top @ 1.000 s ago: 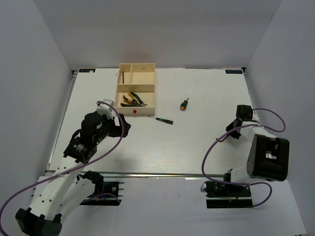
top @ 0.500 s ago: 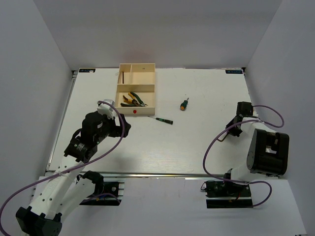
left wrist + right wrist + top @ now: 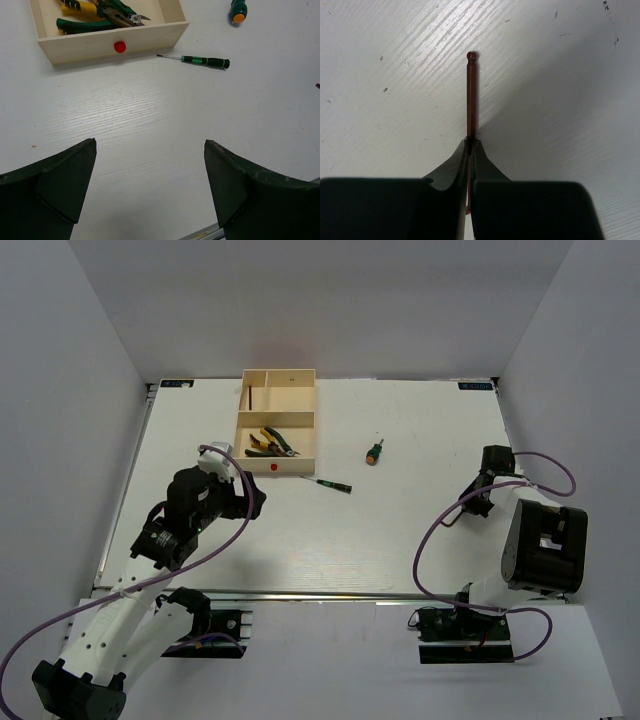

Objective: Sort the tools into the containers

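Right gripper (image 3: 470, 146) is pinched shut on a hex key (image 3: 471, 90), way off to the right of the tray (image 3: 277, 468). The key's long axis sticks straight out ahead of the fingertips, ball end leading, so I'd guess the next job is hauling it left to the tray. Left gripper (image 3: 150, 185) sits just in front of the tray, much nearer, jaws wide and empty. Pliers (image 3: 270, 443) are inside the tray; thin screwdriver (image 3: 333, 484) and stubby screwdriver (image 3: 374, 452) lie just right of it.
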`<state>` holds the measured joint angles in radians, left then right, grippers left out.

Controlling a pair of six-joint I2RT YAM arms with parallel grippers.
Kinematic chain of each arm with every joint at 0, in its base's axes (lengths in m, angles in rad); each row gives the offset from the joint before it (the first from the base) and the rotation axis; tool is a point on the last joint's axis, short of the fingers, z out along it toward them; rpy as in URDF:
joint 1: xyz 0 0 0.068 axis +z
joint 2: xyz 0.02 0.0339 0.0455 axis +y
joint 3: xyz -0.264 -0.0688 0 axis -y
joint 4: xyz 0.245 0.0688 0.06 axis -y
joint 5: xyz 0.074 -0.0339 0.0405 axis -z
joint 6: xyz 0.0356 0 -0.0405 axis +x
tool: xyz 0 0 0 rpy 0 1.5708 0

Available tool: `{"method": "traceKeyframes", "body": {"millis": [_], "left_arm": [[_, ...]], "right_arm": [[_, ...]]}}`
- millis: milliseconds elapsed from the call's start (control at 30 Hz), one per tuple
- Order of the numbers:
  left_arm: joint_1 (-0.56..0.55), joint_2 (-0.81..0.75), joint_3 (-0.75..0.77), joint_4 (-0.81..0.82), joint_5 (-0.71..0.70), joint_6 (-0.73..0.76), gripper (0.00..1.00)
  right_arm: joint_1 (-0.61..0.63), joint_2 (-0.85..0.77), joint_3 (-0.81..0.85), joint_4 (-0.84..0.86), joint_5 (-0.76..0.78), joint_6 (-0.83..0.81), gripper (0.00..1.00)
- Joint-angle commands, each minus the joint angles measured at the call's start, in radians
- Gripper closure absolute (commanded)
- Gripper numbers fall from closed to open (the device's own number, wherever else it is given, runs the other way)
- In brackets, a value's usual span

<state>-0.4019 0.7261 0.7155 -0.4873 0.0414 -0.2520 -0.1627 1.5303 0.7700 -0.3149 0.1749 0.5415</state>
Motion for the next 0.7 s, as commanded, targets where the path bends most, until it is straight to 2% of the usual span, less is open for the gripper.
{"method": "traceKeyframes", "body": {"millis": [0, 300, 467, 667], "left_arm": [[0.0, -0.008, 0.004, -0.004, -0.003, -0.003, 0.02], [0.0, 0.025, 0.029, 0.05, 0.106, -0.076, 0.02], [0.0, 0.096, 0.059, 0.102, 0.181, -0.122, 0.02], [0.0, 0.183, 0.104, 0.147, 0.206, -0.171, 0.02]], "right_arm": [[0.008, 0.05, -0.067, -0.132, -0.032, -0.034, 1.0], [0.075, -0.166, -0.063, -0.07, -0.149, -0.126, 1.0], [0.185, -0.248, 0.006, -0.095, -0.13, -0.144, 1.0], [0.325, -0.303, 0.069, -0.081, -0.146, -0.127, 1.0]]}}
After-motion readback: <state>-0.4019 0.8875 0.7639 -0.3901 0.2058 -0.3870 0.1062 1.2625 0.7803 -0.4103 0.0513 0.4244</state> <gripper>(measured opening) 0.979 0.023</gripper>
